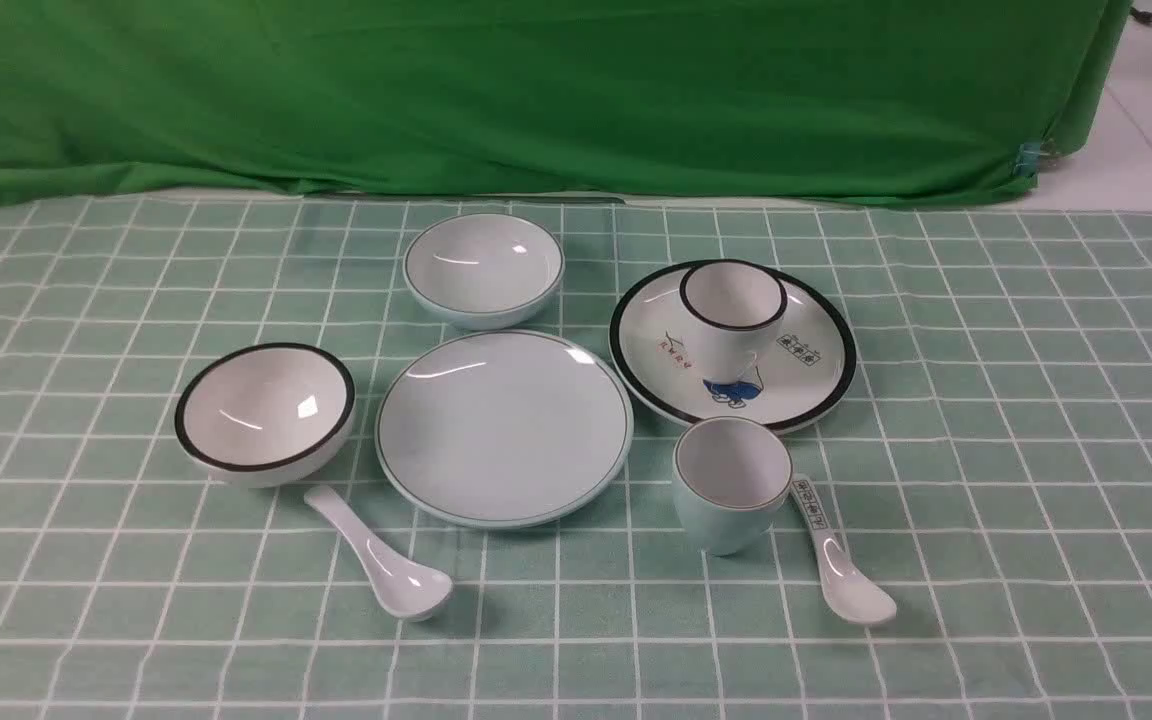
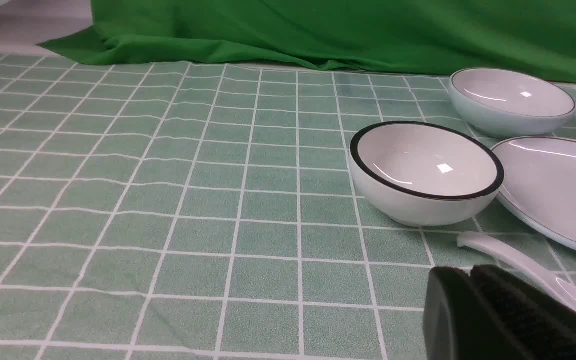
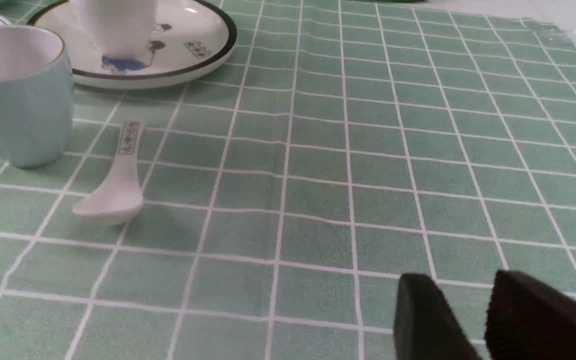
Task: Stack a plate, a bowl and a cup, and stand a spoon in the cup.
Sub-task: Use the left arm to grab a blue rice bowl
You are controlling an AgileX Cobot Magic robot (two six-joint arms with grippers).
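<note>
— Well, where does the plate [image 1: 504, 428] lie?

— Mid-table [image 1: 986, 500], flat and bare; the bowl [image 1: 483, 268] sits just behind it, not touching; the cup [image 1: 731, 485] stands upright to its right, just in front of the black-rimmed plate [image 1: 816, 370], which carries a black-rimmed cup [image 1: 731, 310]; the spoon [image 1: 381, 555] lies in front of the plate's left edge, near the black-rimmed bowl [image 1: 264, 412]; a printed spoon [image 1: 836, 560] lies just beside the cup.

— And the claws?

— The left claw [image 2: 468, 274] has its pads pressed together on nothing, high above the table, well away from the spoon; the right claw [image 3: 460, 281] stands slightly apart, empty, over bare table well away from the cup.
</note>
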